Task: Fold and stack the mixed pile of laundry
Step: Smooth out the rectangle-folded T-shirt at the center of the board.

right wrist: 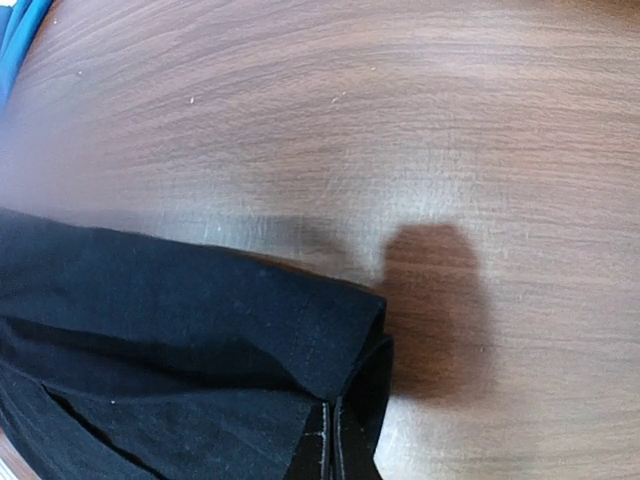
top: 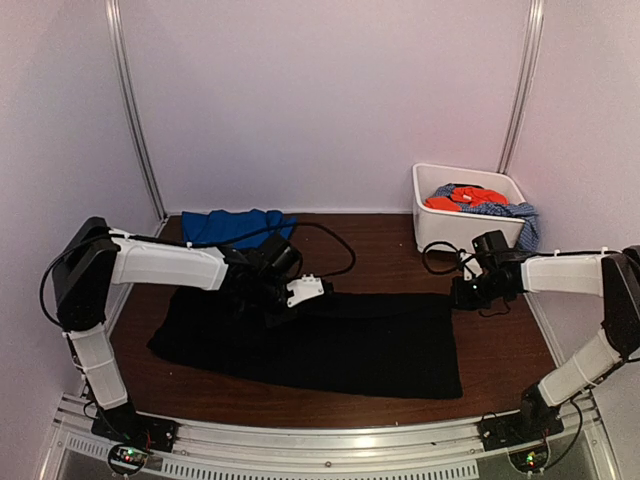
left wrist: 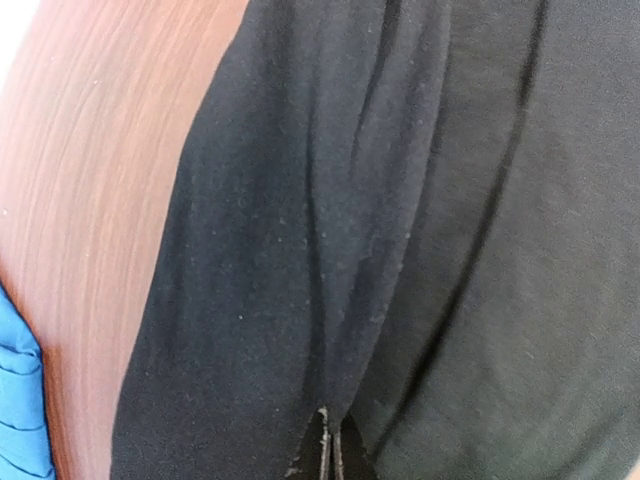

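While both arms gripped the far edge of the black garment (top: 330, 345), the fold, I judged, called for lifting both pinches evenly and carrying them toward the near edge with the hem taut. The left end effector (top: 308, 291) was closed on soft, matte cloth left of mid-edge. The right end effector (top: 463, 293) was clamped on the hemmed far-right corner. The garment lay flat and roughly rectangular on the wood-grained bench (top: 500, 350). A royal-blue garment (top: 235, 227) sat crumpled at the far-left corner, well apart from the smooth white tub (top: 432, 232).

spread garment (top: 330, 345) lies mid table (top: 500, 350), bunched garment (top: 235, 226) behind it at left, tub (top: 440, 235) back right w/ clothes (top: 465, 197) in it.
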Robot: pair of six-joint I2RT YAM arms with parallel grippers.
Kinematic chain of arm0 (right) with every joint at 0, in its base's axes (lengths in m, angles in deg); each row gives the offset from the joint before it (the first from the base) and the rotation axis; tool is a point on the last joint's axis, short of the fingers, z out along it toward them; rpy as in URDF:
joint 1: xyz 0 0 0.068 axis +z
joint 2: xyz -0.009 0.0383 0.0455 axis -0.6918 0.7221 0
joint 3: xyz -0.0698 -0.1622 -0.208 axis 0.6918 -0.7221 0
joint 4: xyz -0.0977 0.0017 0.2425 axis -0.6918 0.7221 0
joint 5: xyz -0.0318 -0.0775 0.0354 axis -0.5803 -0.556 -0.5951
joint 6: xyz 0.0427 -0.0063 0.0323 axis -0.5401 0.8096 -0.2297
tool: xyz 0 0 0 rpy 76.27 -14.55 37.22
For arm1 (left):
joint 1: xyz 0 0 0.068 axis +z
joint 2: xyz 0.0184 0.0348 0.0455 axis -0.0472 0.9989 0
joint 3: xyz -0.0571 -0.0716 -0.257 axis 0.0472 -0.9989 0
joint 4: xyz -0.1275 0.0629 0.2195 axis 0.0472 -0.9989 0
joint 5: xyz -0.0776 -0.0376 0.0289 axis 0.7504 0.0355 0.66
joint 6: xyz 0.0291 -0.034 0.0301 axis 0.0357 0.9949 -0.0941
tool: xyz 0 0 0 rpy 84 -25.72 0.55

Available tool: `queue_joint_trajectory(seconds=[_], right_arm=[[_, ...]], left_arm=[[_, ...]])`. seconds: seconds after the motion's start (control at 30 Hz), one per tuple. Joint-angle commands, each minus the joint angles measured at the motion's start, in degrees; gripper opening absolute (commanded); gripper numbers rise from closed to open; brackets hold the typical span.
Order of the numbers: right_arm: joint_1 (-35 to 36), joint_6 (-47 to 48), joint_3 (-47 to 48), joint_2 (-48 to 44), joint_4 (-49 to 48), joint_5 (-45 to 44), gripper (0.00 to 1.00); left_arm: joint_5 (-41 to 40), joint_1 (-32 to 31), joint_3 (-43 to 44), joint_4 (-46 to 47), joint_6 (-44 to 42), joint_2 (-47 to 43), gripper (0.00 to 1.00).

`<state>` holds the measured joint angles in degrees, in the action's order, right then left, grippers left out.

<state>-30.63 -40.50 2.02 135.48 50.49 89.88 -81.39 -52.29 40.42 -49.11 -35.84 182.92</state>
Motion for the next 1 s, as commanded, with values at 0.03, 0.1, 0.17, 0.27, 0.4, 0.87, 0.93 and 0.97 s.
queue_joint_trajectory(seconds=[0.03, 0.1, 0.17, 0.27, 0.4, 0.87, 0.93, 0.97], right_arm=[[-0.2, 0.2, -2.2, -3.2, 2.4, 1.2, 0.01], [-0.2, -0.6, -3.7, -4.9, 2.8, 2.0, 0.09], [-0.2, -1.3, -5.1, -6.3, 3.6, 2.1, 0.26], [-0.2, -2.3, -6.7, -9.4, 4.7, 1.7, 0.47], [-0.1, -3.7, -7.1, -14.0, 3.7, 2.1, 0.51], [5.9, 1.0, 2.8, -4.5, -1.4, 8.8, 0.48], [7.8, 1.8, 4.3, -1.3, -3.2, 9.0, 0.48], [8.6, 2.2, 5.3, 0.8, -3.8, 9.4, 0.48]], left_arm=[[5.1, 0.2, -4.2, 1.2, -1.8, -3.3, 0.00], [4.6, 0.1, -5.4, 1.5, -1.9, -3.6, 0.00], [4.1, -0.5, -6.1, 1.9, -2.6, -3.7, 0.00], [2.5, -1.8, -7.0, 2.8, -3.9, -3.7, 0.00], [-1.5, -3.3, -8.4, 3.7, -5.4, -3.9, 0.00], [-6.0, -4.3, -6.6, 4.6, 3.7, -9.8, 0.21], [-2.4, -1.9, -7.9, 6.4, 9.9, -13.1, 0.31], [-0.3, -0.2, -9.0, 7.3, 13.2, -14.8, 0.36]])
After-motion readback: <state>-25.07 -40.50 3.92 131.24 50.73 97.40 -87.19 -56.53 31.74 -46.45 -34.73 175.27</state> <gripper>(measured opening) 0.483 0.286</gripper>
